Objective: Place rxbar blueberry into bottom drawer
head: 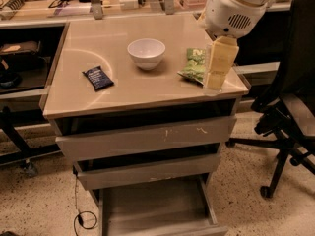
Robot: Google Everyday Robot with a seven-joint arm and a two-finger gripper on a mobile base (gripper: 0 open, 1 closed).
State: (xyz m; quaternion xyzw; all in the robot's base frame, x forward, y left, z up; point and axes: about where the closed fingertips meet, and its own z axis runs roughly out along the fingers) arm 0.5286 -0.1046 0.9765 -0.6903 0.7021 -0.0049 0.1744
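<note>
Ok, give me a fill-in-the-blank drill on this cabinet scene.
In the camera view, the rxbar blueberry lies ___ of the white bowl.
The bottom drawer stands ___.
The gripper hangs at the right edge of the cabinet top, by the ___ chip bag.
Missing words: left, open, green.
</note>
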